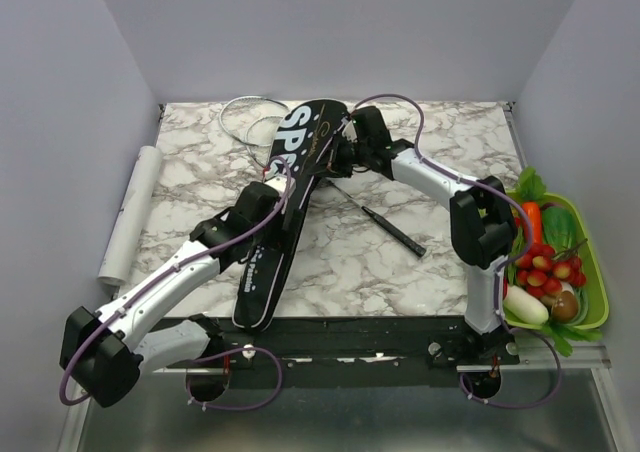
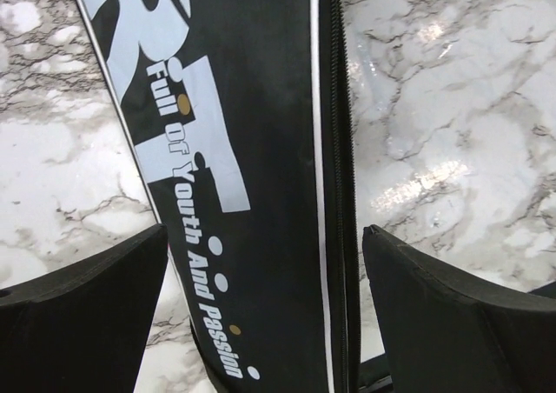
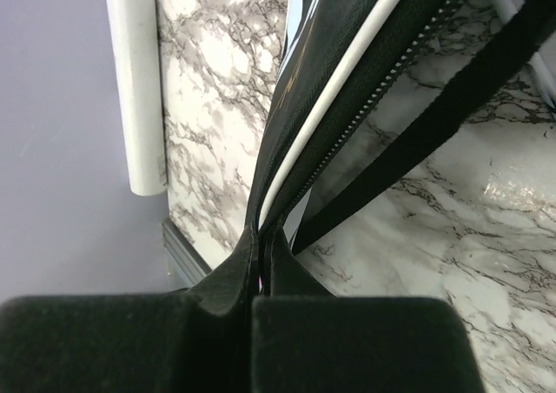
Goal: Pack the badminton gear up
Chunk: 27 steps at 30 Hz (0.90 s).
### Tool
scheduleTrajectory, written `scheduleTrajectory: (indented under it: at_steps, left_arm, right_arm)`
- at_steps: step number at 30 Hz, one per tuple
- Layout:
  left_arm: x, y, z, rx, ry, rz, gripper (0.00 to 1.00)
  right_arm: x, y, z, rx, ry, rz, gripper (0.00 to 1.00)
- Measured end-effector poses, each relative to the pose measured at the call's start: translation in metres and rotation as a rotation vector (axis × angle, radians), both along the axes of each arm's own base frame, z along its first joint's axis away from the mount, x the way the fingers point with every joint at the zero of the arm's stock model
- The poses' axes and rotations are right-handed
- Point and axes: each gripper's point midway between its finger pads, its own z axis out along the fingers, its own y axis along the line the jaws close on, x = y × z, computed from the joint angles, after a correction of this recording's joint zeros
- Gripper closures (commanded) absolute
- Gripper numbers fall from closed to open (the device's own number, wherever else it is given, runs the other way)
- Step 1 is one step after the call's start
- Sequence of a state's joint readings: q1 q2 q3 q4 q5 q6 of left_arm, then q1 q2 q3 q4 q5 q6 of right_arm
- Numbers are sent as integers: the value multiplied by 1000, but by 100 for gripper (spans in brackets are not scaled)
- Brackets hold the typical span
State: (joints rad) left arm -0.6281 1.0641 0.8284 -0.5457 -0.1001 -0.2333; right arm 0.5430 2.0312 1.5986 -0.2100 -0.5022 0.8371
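The long black bag [image 1: 290,197] lettered in white lies slantwise on the marble table. My left gripper [image 1: 268,194] hovers over its middle, open, with one finger [image 2: 87,315] on each side of the bag [image 2: 252,167] and touching nothing. My right gripper [image 1: 338,150] is shut on the bag's zipper edge [image 3: 347,71] near its wide far end and holds it up. One racket's thin shaft and black stem [image 1: 385,224] stick out from under the bag towards the right. Pale hoops [image 1: 245,120] show beside the bag's far left; how they lie I cannot tell.
A white roll [image 1: 135,212] lies along the table's left edge and also shows in the right wrist view [image 3: 135,80]. A green tray [image 1: 592,272] of toy vegetables stands at the right edge. The table's black front rim [image 1: 350,332] runs near the arm bases.
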Motion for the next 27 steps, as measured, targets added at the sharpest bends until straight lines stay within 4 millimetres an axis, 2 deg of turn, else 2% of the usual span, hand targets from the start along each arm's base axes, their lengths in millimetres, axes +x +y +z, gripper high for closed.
scheduleTrajectory:
  at_steps: [7, 15, 27]
  left_arm:
    - [0, 10, -13, 101, 6, 42, 1]
    - [0, 9, -22, 186, 14, 45, 1]
    - [11, 25, -23, 329, 3, 119, 2]
  right_arm:
    - [11, 3, 2, -9, -7, -21, 99]
    - [14, 5, -1, -11, 3, -24, 99]
    - [13, 4, -3, -18, 13, -22, 99]
